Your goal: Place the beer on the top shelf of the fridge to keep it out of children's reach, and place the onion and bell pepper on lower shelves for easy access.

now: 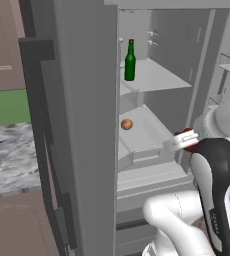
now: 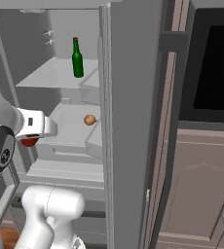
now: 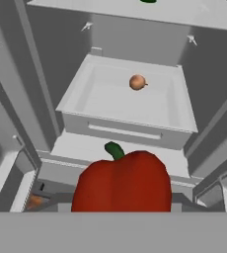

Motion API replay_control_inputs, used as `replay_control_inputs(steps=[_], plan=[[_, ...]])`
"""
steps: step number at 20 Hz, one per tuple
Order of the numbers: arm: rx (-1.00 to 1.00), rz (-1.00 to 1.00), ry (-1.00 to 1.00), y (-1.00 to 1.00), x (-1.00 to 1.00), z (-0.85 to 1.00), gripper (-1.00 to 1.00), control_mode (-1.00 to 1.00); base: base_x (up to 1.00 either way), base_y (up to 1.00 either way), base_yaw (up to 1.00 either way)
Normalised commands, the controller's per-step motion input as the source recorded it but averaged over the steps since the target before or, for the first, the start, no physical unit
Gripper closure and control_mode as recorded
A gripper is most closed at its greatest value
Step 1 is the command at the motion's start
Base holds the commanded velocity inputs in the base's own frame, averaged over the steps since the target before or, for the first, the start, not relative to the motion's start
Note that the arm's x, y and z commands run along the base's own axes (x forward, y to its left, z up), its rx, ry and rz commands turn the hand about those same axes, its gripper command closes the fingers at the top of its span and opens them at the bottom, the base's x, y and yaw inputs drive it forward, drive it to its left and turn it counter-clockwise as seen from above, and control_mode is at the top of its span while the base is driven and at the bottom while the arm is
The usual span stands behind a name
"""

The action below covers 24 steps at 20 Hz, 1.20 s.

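Now the tool [image 1: 186, 141], at centre right of the frame, grips the bell pepper [image 3: 121, 182] outside the fridge [image 1: 82, 100]. Ideally it travels level onto the tray-like lower shelf [image 3: 110, 99], released clear of the onion [image 3: 137, 82].

I see flat, even, rendered light in all three views, with no visible lamp and no glare. The fridge [image 1: 87, 125] interior reads pale grey with only soft shading under the top shelf [image 1: 157, 75]; cast shadows are faint. Edges look slightly soft and jagged at this resolution. The bell pepper [image 3: 121, 183] sits very close to my hand camera, glossless and sharp. I note no edge distortion.
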Motion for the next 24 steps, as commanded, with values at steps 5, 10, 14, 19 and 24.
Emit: replay_control_inputs(steps=[5,10,14,19,24], plan=[[0.0,0.04,0.01,0.0,0.59,-0.33,1.0,-1.0,0.0,0.0,0.0],[0.0,0.02,0.0,0.0,0.54,-0.45,1.0,-1.0,0.0,0.0,0.0],[0.0,0.01,0.0,0.0,0.56,-0.59,1.0,-1.0,0.0,0.0,0.0],[0.0,0.0,0.02,0.0,0.64,-0.57,1.0,-1.0,0.0,0.0,0.0],[0.0,0.01,0.03,0.0,0.71,-0.47,1.0,-1.0,0.0,0.0,0.0]])
